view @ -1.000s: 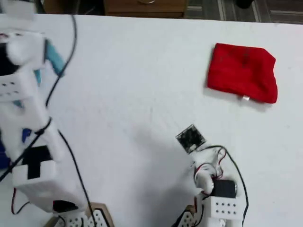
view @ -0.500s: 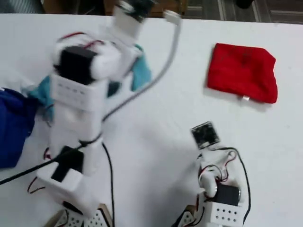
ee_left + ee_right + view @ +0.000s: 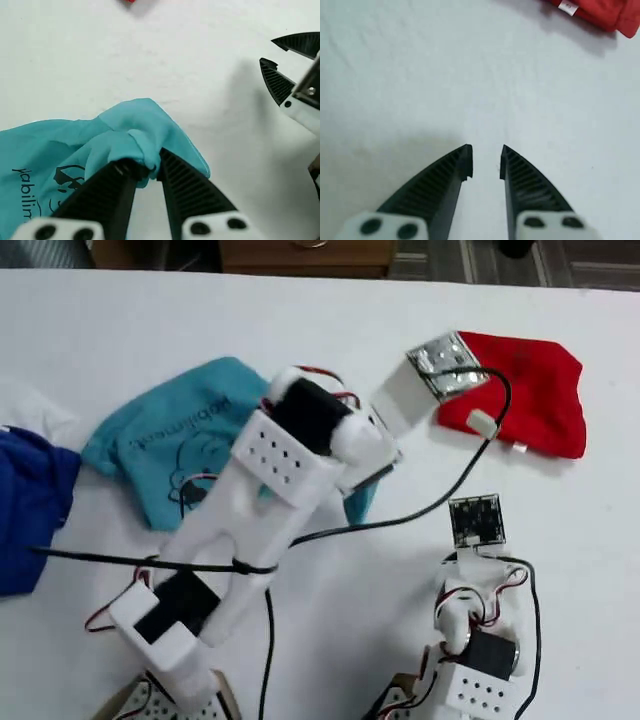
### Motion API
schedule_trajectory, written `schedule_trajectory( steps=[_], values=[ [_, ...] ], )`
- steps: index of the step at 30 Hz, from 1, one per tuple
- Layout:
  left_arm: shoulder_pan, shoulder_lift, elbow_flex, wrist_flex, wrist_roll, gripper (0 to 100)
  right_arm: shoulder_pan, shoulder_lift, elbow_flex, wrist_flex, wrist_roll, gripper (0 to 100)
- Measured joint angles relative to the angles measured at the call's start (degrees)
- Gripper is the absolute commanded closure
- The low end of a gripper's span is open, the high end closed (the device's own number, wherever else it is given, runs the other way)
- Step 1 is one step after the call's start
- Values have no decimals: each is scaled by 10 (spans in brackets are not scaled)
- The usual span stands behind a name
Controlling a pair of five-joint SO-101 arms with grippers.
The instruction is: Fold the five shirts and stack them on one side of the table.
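Observation:
A teal shirt [image 3: 170, 440] with dark print lies spread at the table's middle left. My left gripper [image 3: 147, 167] is shut on a bunched fold at the teal shirt's [image 3: 60, 145] right-hand edge, low over the cloth. The left arm [image 3: 290, 450] stretches from the near left edge to the centre and covers that corner from above. A folded red shirt [image 3: 525, 390] lies at the far right. My right gripper [image 3: 486, 156] hangs open over bare table near the front right, nothing between its fingers; the red shirt [image 3: 600, 12] lies beyond it. The right gripper [image 3: 267, 51] shows close beside the left one.
A dark blue shirt [image 3: 30, 505] is heaped at the left edge, with a bit of white cloth [image 3: 25, 405] behind it. The white table [image 3: 150, 330] runs to a far edge with wooden furniture past it. Cables trail from both arms.
The left arm has swung from the left edge to the table's middle, dragging the teal shirt rightward with it. The right arm has shifted a little to the right.

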Motion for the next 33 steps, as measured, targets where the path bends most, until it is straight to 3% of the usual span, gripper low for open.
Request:
schedule_trajectory(
  steps=[4,9,13,18,24,27,33],
  values=[
    [4,1,21,0,-1,803,0,0,0,0,0,900],
    [-28,0,-11,0,-2,797,0,0,0,0,0,900],
    [-125,-1,-32,0,-2,797,0,0,0,0,0,900],
    [-304,38,18,-1,-2,797,0,0,0,0,0,900],
    [-516,131,41,-72,-10,796,0,0,0,0,0,900],
    [-550,185,41,-105,-29,794,0,0,0,0,0,900],
    [-551,287,41,-120,-34,797,0,0,0,0,0,900]
  ],
)
